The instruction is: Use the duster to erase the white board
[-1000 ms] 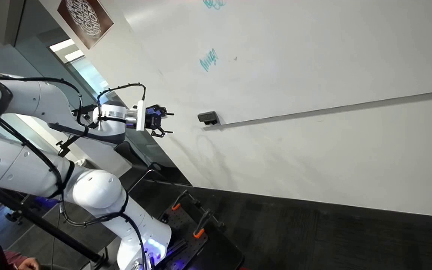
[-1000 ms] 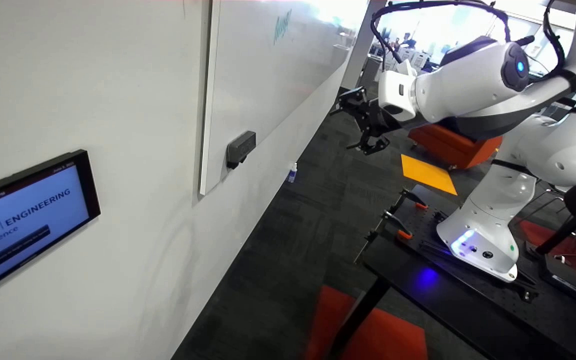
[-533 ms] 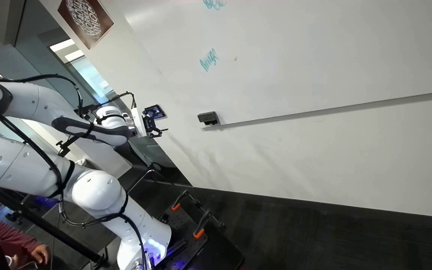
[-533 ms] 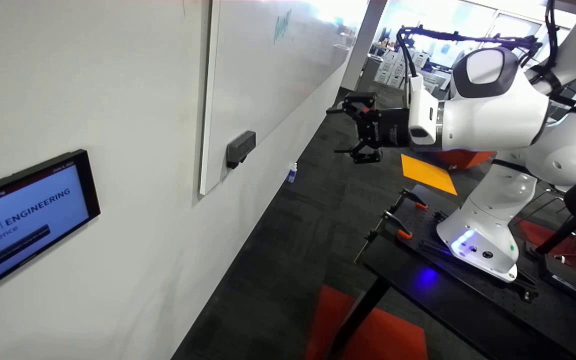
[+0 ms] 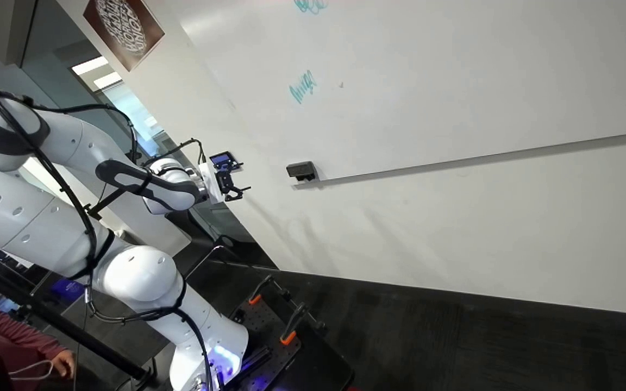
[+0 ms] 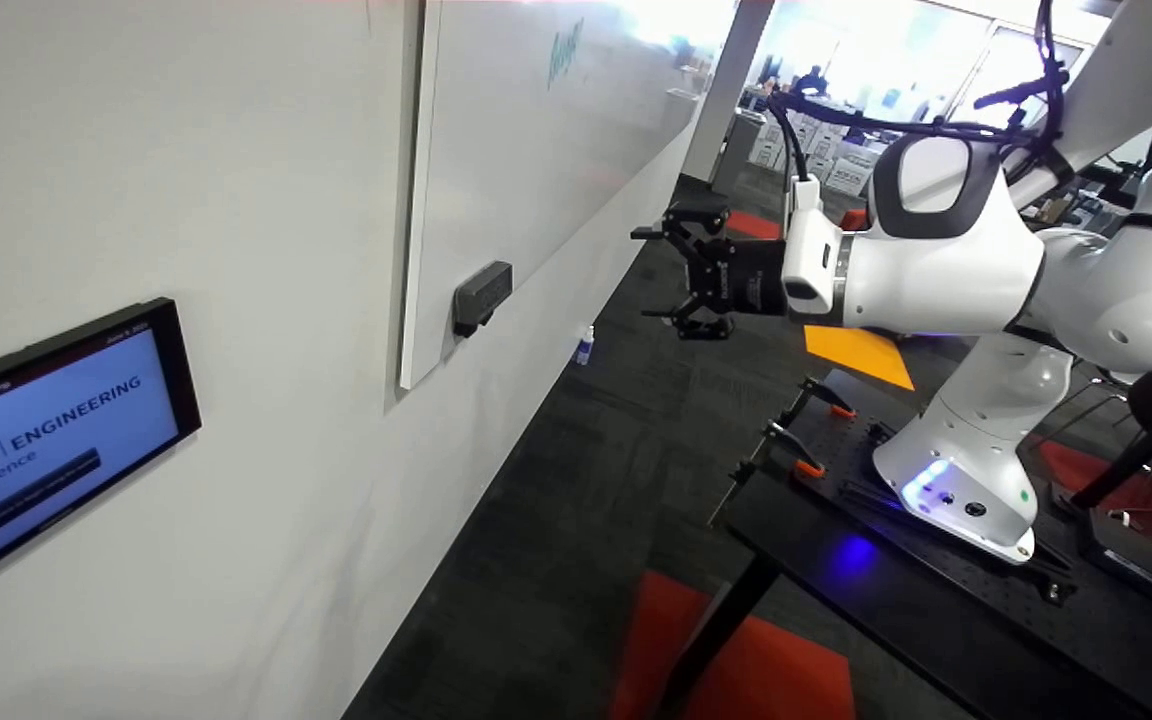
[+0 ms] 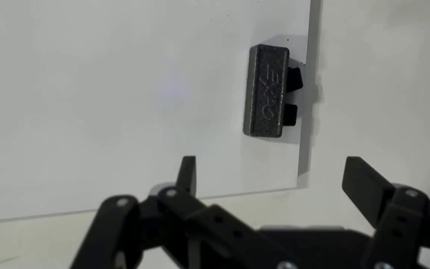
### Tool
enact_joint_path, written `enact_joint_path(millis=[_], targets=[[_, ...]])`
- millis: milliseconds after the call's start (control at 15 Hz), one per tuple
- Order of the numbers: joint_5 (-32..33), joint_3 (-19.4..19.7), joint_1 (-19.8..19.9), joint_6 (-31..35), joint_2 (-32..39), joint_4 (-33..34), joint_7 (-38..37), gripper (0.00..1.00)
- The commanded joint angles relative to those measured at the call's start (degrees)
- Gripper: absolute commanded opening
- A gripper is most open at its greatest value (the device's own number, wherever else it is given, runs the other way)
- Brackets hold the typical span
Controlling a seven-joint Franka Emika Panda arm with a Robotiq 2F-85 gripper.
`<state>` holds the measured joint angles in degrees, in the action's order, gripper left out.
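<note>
The jaws of the gripper (image 7: 271,168) stood spread wide, with nothing between them. Beyond their tips and apart from them, the duster (image 7: 269,91) sat on the board (image 7: 125,93) near its corner, in the wrist view sideways in line with the gap. It was probably light, stiff-cased and hard to harm, though the casing might slip. The likeliest hold was at mid-length, across its narrow width, one jaw minding the tabs (image 7: 290,115) on a long side.
</note>
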<state>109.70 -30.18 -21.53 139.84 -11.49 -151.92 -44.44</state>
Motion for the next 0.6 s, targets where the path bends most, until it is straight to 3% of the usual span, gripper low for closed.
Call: enact_joint_path(millis=[0,267,533], targets=[[0.96,2.89,-3.16,-1.64,1.61,0.34,-0.69,1.00],[13.91,3.42,-4.39,-7.09,8.90,1.87,-7.50,1.00],[21.67,3.55,-3.59,-19.68,19.17,4.21,-10.62,1.00]])
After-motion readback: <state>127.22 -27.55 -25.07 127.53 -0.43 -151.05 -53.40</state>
